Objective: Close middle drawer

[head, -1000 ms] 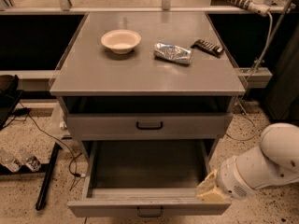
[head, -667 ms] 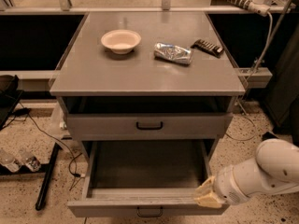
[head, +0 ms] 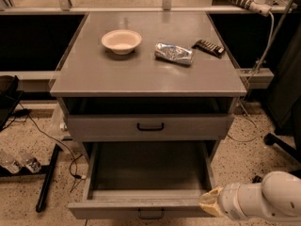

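Task barely begun. Low in frame: wide grey metal middle drawer (head: 117, 210) w/ small black loop handle (head: 151, 214), pulled well out of grey metal cabinet (head: 141, 79). Deep bare interior fully exposed, front panel right at bottom edge of view. Above it: taller grey upper drawer (head: 188, 126) w/ own black handle, nearly flush, dark gap over it.

Cream-tipped gripper (head: 211, 202) on white rounded arm (head: 263, 200) at bottom right, sitting at right front corner of middle drawer. Prob. touching the corner, but angle too low to be sure. Spread or pressed together: pressed together.

Done so far, judging from layout: approach to drawer front, nothing more. Left to do: firm contact on front face, then a straight push inward along the rails til flush w/ cabinet, i.e. approx. the whole travel. Contact at a corner rather than centre means some risk of skewing & binding. Better nearer the handle, or slow & steady.

On cabinet top, not involved: shallow cream bowl (head: 121, 40), crumpled silver foil packet (head: 174, 53), black ridged bar-shaped item (head: 208, 47), all well apart from the gripper.
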`<state>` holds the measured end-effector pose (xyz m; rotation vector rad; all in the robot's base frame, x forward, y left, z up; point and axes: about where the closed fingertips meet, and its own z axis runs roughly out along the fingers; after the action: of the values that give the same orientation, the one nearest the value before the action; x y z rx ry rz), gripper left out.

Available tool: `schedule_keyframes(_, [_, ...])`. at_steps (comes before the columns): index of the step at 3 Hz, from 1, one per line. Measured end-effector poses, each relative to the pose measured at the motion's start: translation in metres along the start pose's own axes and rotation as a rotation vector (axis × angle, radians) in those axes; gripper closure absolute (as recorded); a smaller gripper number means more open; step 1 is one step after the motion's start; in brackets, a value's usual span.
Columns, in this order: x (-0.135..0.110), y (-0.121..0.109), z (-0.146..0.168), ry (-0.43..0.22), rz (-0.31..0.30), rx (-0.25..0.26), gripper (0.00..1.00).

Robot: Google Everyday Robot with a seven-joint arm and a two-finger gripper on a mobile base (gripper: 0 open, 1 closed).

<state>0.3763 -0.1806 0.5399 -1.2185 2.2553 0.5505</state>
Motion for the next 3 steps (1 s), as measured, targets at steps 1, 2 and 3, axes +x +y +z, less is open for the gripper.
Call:
schedule_keyframes(1, [0.008,-0.023,-0.006,-0.012,-0.002,0.165,1.00])
schedule_keyframes(2, [0.008,-0.023,-0.005,-0.011,-0.002,0.164,1.00])
schedule_keyframes(3, [0.016,-0.016,0.012,0.011,-0.008,0.147,1.00])
